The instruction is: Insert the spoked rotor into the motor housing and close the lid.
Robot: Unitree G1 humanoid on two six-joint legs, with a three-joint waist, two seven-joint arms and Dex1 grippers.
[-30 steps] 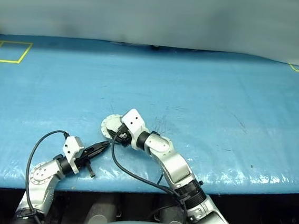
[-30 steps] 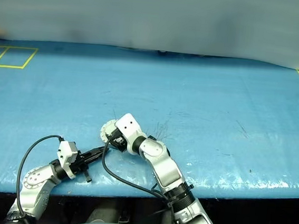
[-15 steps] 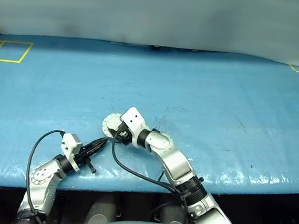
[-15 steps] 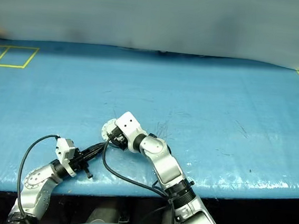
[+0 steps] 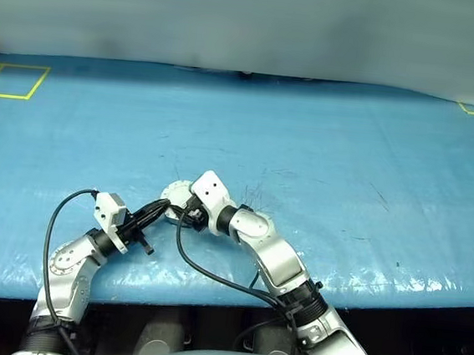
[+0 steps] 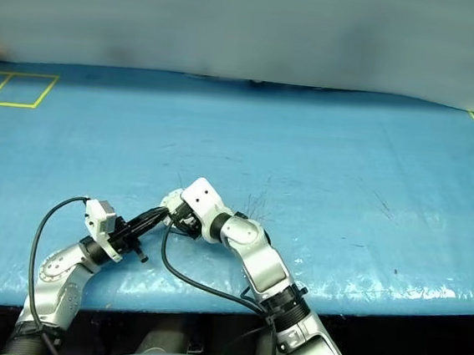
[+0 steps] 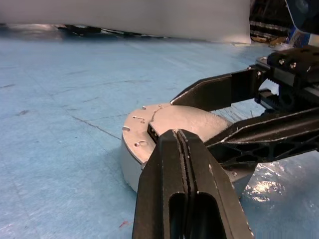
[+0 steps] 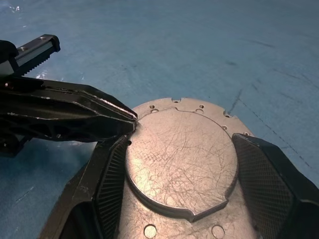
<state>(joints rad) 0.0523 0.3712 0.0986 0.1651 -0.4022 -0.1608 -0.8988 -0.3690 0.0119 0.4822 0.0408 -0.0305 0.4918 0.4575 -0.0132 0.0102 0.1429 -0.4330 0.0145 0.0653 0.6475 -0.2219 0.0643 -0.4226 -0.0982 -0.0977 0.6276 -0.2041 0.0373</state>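
Left eye view: the left end effector [image 5: 162, 210], fingers pressed together and empty, points right from the lower left with its tip at the lid's [image 8: 180, 157] near rim. Just right of it, the right end effector [image 5: 185, 209] straddles that closed grey disc, fingers spread wide on its sides. The blue table [image 5: 348, 155] lies open above and to the right; its front edge runs close below both arms.

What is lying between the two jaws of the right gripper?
The lid, smooth face with raised centre circle up, sits between the right gripper's jaws, seen in the right wrist view. The shut left gripper's tip meets its edge.
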